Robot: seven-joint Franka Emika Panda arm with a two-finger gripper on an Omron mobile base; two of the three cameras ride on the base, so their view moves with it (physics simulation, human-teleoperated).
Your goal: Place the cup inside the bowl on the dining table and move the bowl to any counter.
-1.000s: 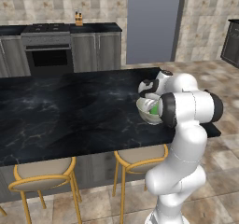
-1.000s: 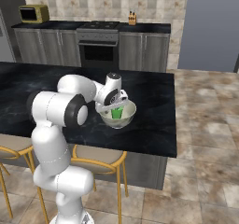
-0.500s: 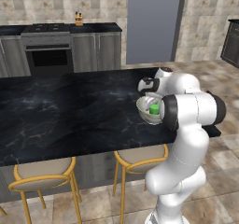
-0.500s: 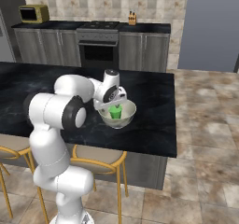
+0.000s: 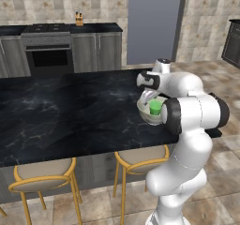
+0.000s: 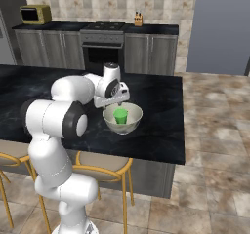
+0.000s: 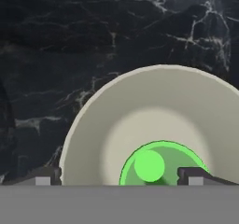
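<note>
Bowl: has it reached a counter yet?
No, the bowl sits on the dining table with the cup upright inside it.

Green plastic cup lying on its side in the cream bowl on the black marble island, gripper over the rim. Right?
Wrong on one point: the green plastic cup stands upright in the cream bowl, per the right base view. Bowl on the black marble island, gripper over its rim.
</note>
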